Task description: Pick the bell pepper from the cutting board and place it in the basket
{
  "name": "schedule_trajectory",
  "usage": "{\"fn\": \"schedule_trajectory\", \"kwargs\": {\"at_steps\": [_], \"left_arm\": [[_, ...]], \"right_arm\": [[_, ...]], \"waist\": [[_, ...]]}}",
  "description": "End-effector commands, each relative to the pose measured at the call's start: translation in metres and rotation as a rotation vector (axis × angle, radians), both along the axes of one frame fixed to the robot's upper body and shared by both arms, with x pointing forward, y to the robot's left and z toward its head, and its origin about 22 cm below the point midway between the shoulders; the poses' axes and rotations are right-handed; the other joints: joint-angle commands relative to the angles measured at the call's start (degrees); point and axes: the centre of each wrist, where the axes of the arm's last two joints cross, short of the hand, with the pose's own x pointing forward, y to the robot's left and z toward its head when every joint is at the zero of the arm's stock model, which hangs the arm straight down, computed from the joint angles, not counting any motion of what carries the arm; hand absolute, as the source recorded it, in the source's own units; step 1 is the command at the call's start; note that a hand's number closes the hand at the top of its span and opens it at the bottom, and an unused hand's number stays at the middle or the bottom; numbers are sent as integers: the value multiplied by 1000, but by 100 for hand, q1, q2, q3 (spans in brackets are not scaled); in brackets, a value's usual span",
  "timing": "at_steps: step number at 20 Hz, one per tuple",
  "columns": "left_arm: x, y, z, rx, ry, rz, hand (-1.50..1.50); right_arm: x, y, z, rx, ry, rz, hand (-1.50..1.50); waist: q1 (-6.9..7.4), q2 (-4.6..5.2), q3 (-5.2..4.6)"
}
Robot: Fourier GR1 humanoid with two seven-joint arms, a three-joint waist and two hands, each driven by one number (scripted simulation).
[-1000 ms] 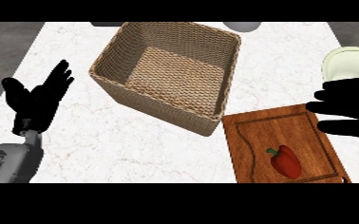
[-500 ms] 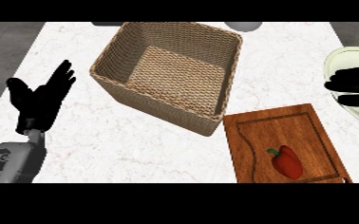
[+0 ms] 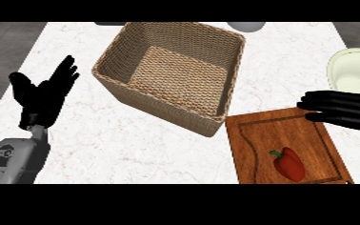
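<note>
You get bright, even light from above — soft shadow inside the basket (image 3: 172, 71), no glare on the counter (image 3: 295, 52) — nothing blurred.

- The left hand (image 3: 44, 94) rests open at the view's left edge, well to the left of the basket (image 3: 171, 74), fingers straight and pointing up, thumb spread apart.
- Its grey forearm (image 3: 20, 155) rises from the lower left corner.
- The right hand (image 3: 336, 107) enters from the right edge, right of the basket, fingers extended leftward, holding nothing.
</note>
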Motion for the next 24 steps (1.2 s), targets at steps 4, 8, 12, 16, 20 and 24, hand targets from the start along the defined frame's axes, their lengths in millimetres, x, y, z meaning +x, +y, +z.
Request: {"fn": "schedule_trajectory", "kwargs": {"at_steps": [4, 8, 12, 16, 20, 24], "left_arm": [[-11, -2, -23, -6, -1, 3, 0], [-8, 5, -5, -6, 13, -15, 0], [-19, 6, -6, -3, 5, 7, 0], [-13, -6, -7, 10, 29, 13, 0], [3, 15, -12, 7, 13, 14, 0], [-7, 11, 4, 10, 14, 24, 0]], "right_arm": [[-1, 14, -81, 101, 141, 109, -150], [9, 18, -116, 123, 199, 101, -150], [1, 24, -126, 0, 149, 102, -150], [1, 33, -146, -68, 147, 132, -150], [13, 41, -156, -92, 133, 128, -150], [18, 12, -145, -79, 136, 135, -150]], "waist": [[-19, -4, -9], [35, -5, -5], [-36, -39, -9], [-53, -36, -8], [-100, -27, -12], [-92, -36, -11]]}}
